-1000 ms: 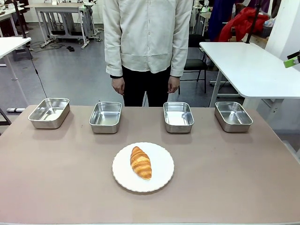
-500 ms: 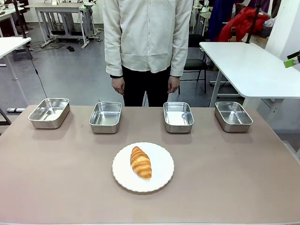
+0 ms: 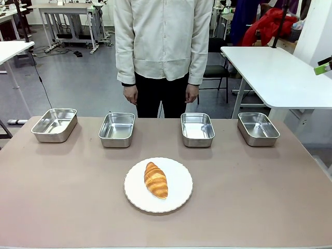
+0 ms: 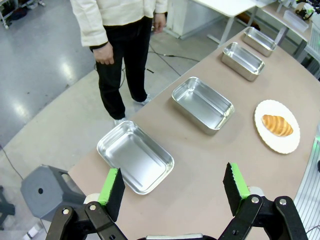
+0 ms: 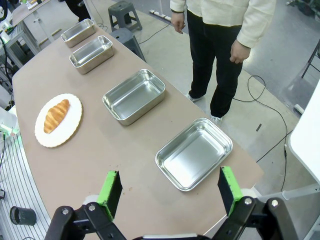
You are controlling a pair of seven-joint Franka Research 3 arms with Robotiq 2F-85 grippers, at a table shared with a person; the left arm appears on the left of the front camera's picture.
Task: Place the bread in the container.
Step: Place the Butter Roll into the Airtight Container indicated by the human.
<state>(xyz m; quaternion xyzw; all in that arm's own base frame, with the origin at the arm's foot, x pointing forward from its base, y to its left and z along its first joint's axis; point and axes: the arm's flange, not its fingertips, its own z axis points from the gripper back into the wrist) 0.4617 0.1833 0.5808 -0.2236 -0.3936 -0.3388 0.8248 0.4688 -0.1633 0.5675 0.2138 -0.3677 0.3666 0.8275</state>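
One bread (image 3: 155,180) on plate (image 3: 179,190) — person (image 3: 163,46) cropped above the shoulders

Front view faces the person (image 3: 163,41) across the table (image 3: 62,197); high wrist views from opposite ends share the plate (image 3: 179,187).

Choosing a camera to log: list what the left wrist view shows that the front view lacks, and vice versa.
Left wrist view adds the open left gripper and a grey stool. Front view adds red cloth and a black chair behind. Both share the croissant on the white plate, four empty steel trays and the standing person.
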